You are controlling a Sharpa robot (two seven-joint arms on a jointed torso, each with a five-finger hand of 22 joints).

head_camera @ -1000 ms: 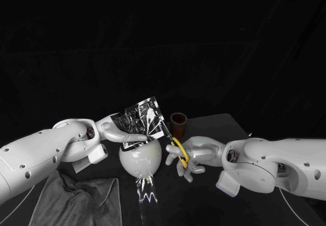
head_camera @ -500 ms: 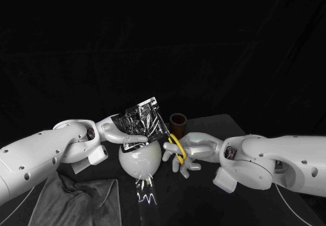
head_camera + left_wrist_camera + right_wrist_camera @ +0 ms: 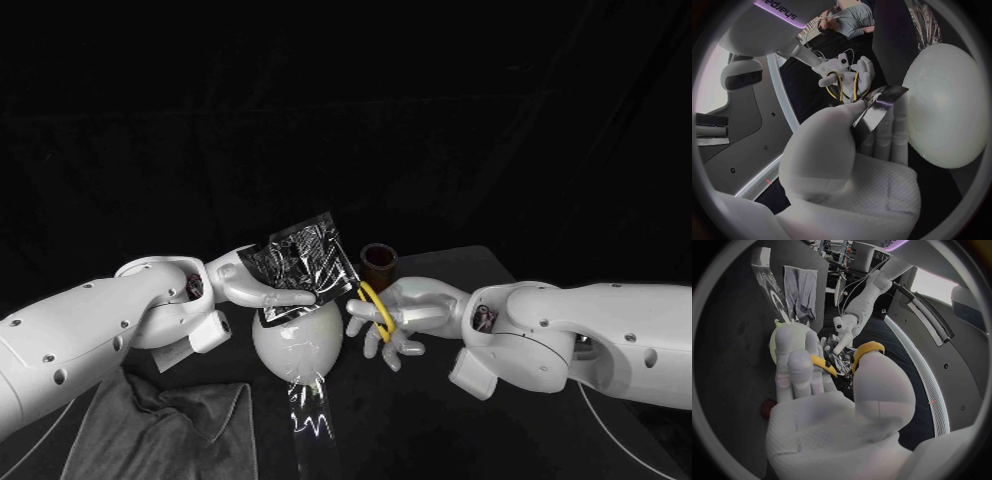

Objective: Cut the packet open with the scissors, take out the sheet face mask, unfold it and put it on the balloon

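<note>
Now my left hand (image 3: 263, 286) pinches the packet (image 3: 303, 258) at the frame centre; my right hand (image 3: 411, 308) is curled through the scissors (image 3: 372, 302) handles, blades pointing up-left to the packet.

The packet (image 3: 303, 262), a shiny silver-and-black foil square, was held tilted in the air by the left hand (image 3: 260, 285), directly above the balloon (image 3: 299, 338). The balloon was white and egg-shaped, and stood upright near the table's middle. The yellow-handled scissors (image 3: 375, 308), gripped by the right hand (image 3: 404, 315), lay just right of the balloon, with their dark blades angled up to the packet's lower right corner.
</note>
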